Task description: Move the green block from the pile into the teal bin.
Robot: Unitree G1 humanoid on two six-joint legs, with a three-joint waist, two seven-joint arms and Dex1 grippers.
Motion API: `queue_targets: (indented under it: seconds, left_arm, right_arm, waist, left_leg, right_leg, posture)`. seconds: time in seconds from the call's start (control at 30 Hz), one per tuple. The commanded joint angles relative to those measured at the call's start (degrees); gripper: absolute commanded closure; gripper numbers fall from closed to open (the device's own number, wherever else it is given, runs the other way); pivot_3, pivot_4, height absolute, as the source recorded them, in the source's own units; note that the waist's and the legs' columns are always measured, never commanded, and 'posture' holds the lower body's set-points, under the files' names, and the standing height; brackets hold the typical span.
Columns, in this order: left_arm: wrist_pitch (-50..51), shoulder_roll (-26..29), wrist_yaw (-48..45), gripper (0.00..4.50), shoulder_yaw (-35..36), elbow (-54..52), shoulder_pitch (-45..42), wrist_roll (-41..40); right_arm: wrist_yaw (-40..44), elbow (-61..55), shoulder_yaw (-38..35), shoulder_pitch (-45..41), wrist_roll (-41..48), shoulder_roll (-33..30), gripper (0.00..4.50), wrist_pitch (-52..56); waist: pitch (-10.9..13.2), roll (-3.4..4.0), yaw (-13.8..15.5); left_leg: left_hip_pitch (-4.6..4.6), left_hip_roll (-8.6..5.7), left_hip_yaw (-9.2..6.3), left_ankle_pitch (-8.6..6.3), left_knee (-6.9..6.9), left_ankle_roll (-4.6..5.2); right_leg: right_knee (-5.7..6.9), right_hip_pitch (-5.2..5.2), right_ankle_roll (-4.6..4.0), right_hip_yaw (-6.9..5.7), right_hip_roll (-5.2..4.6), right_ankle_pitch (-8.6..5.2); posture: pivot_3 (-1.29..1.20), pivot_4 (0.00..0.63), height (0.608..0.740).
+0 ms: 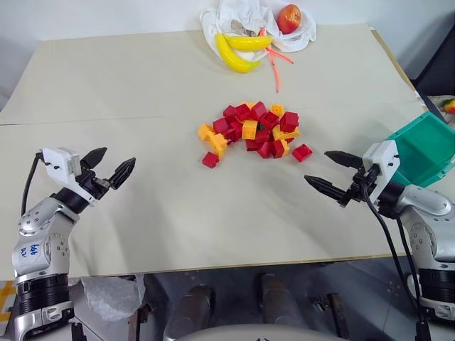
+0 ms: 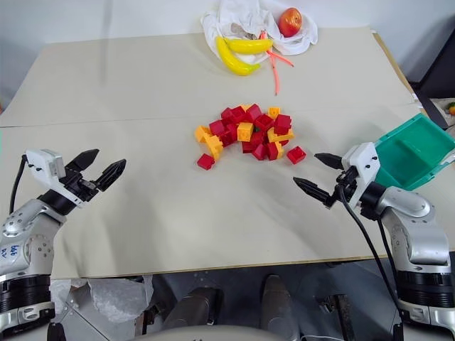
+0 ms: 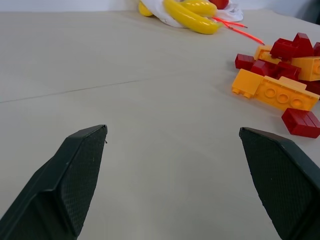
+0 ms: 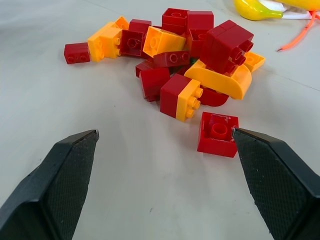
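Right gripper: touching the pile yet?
Apart. In the left eye view, bare table separates the open right gripper from the pile; nearest is a stray red brick.

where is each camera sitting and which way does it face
Left and right eye views: on the head, looking forward and down over the table; both arms show, left gripper and right gripper open.
Left wrist view: along its own fingers, level across the table toward the pile edge and bananas.
Right wrist view: along its own fingers, toward the pile.
Shared: all views catch the pile; the eye views also show the teal bin.
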Motion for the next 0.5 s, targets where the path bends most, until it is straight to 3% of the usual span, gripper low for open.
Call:
queue_targets:
  seconds: [0.03,0.33,0.5]
  left_arm:
    - [-1.9,2.04,-0.06,0.0,0.05,0.02,-0.7,2.17]
    - [-2.95,1.37,4.07,0.0,-0.28,0.63,-3.07,4.57]
    - [-3.85,1.83,2.54,0.0,-4.15,0.01,-3.92,7.67]
  right_arm:
    - [-0.81,-3.3,-0.91,-0.91,1.03,-0.09,0.04,-0.49]
    - [-8.92,-12.9,2.64,-1.48,1.26,4.25,0.04,4.94]
    - [-15.28,-15.79,9.56,-5.98,-1.97,7.78,0.04,9.62]
  waist:
    - [0.0,0.0,-0.01]
    - [-0.01,0.0,-0.02]
    - [0.0,0.0,-0.13]
  left_leg:
    - [0.0,0.0,0.0,0.0,0.01,0.0]
    - [0.0,0.0,0.01,0.0,0.05,-0.01]
    - [0.0,0.0,0.02,0.0,0.14,-0.02]
  right_leg:
    - [0.0,0.0,0.0,0.0,0.0,0.0]
    - [0.07,0.0,0.0,0.02,0.0,0.0]
    - [0.08,-0.01,0.0,0.03,0.01,0.0]
  posture:
    - [0.0,0.15,0.74]
    - [0.0,0.15,0.74]
    - [0.0,0.15,0.74]
